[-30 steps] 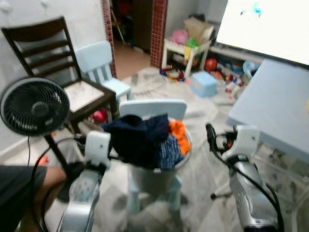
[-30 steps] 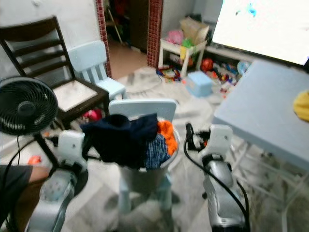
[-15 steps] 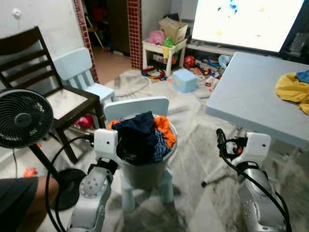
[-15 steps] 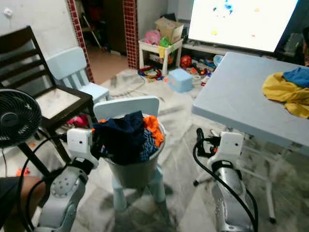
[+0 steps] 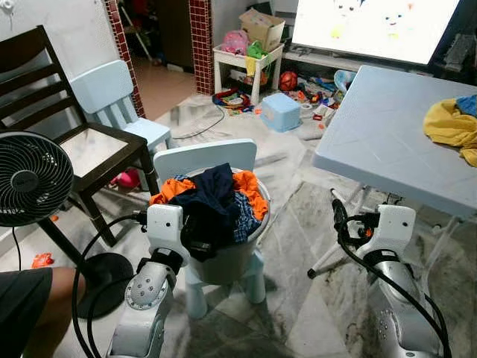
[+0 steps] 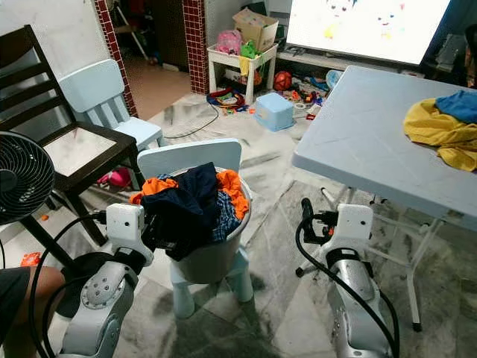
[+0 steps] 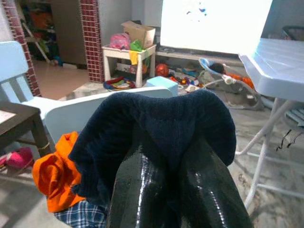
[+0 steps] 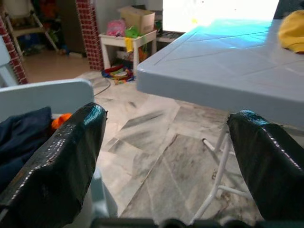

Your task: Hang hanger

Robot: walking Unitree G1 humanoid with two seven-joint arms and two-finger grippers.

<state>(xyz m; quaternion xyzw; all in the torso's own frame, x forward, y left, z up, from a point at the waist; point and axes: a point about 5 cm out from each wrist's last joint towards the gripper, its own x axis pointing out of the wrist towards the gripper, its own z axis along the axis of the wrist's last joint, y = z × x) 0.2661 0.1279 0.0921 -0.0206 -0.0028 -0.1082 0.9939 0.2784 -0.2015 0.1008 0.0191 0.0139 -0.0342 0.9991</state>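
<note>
Left gripper (image 7: pixel 175 190) is clamped on the navy garment (image 5: pixel 212 205) over the laundry bucket (image 5: pixel 231 257), right gripper (image 8: pixel 166 156) wide open beside the table (image 5: pixel 373 142).

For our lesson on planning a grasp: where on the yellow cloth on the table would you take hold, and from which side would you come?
Grip the bunched near edge of the yellow cloth, coming from above on the robot's side of the table. It lies crumpled with raised folds that two fingers could probably pinch, and a blue cloth rests against its far side. The open right gripper hangs nearest, just beside the table.
</note>
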